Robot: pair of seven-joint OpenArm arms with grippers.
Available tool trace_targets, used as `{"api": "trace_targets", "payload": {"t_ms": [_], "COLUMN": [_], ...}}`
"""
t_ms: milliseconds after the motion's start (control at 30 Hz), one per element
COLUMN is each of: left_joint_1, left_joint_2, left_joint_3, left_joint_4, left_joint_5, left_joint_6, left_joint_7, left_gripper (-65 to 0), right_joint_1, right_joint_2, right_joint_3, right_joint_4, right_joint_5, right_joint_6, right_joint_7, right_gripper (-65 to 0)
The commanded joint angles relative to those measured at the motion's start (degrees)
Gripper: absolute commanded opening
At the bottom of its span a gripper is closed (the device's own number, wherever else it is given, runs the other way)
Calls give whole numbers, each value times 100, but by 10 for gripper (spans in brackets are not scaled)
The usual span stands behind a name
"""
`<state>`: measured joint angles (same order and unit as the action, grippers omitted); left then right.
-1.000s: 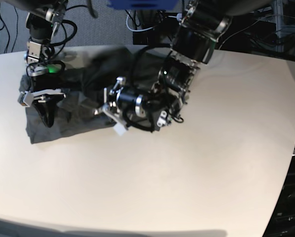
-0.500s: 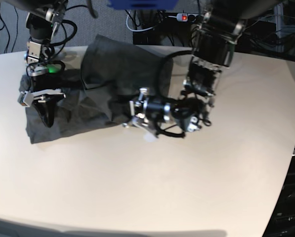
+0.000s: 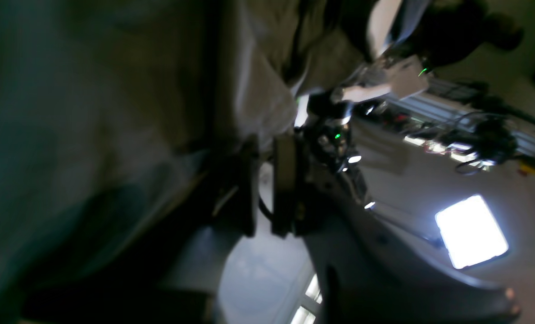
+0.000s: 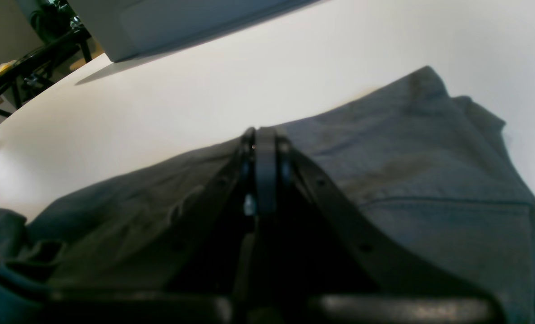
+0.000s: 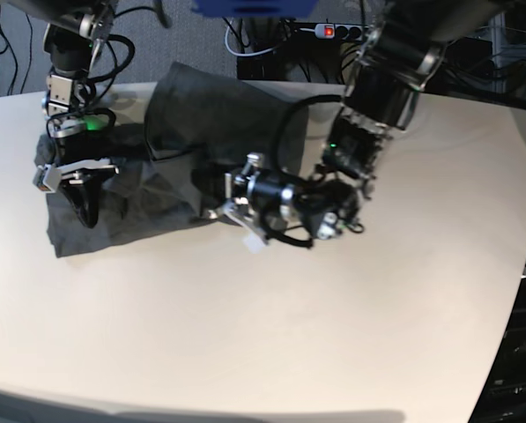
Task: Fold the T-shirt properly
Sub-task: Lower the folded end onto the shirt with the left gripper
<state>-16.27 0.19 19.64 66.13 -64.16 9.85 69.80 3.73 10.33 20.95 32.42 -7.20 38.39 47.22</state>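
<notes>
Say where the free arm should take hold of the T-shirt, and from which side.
Probably the T-shirt's near hem corner, flat on the table. Come from the bare front side, low, sliding one finger under the edge; the rest is bunched or held.

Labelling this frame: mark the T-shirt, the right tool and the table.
T-shirt (image 5: 210,115), base view, raised panel of fabric.
Right tool (image 4: 264,135), right wrist view, tips of its shut jaws.
Table (image 5: 315,335), base view, bare top.

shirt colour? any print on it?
T-shirt is plain dark grey, no print visible. Shows best in the right wrist view.
</notes>
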Motion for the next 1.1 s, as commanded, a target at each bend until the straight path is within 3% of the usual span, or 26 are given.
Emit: {"api": "trace_targets", "payload": {"t_ms": [0, 167, 467, 800, 900, 1067], "left_joint_1": [-109, -179, -285, -390, -390, -399], "left_joint_2": [65, 47, -665, -700, -717, -691], "left_joint_3": [-25, -25, -25, -43, -96, -570], "left_joint_4": [-103, -578, -551, -613, -613, -551], "left_joint_5": [-15, 381, 407, 442, 258, -560], "left_joint_6": [-13, -13, -13, -22, -22, -22], "left_joint_7": [5, 49, 22, -39, -57, 400], "left_gripper": [-601, -602, -602, -602, -602, -602], "right_joint_1": [-289, -298, -280, -280, -280, -307], "right_joint_2": [-211, -211, -193, -105, -70, -70], "right_joint_3": [-121, -121, -77, -69, -69, -69], "right_joint_4": [-231, -231, -223, -214, -214, -214], "right_joint_5": [-893, -893, -884, -875, -875, -884], "right_joint_6": [-239, -239, -239, -248, -248, -248], "right_joint_7": [-1421, -1421, -1421, -1421, -1421, -1430], "right_gripper": [-644, -644, -646, -646, -646, -646]}}
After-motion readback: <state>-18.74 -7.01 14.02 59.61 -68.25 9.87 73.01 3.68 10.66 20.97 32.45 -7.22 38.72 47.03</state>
